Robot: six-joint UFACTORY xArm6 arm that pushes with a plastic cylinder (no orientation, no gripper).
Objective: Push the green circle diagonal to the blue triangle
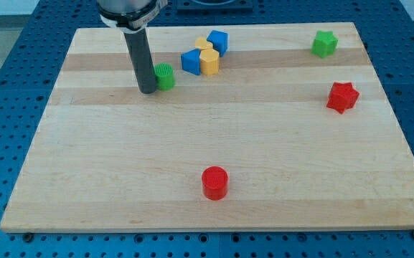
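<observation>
The green circle [165,75] sits on the wooden board in the upper middle-left. My tip [148,90] rests against its left side, just below-left of it. The blue triangle [191,61] lies a short way up and to the right of the green circle, touching a yellow block [209,62]. Another blue block [218,41] sits just above and right of the yellow ones, with a second yellow block [204,46] between them.
A green star-like block [324,44] lies at the upper right. A red star-like block [342,97] is below it. A red cylinder [214,183] stands near the view's bottom middle. The board's edge [214,228] runs along the bottom.
</observation>
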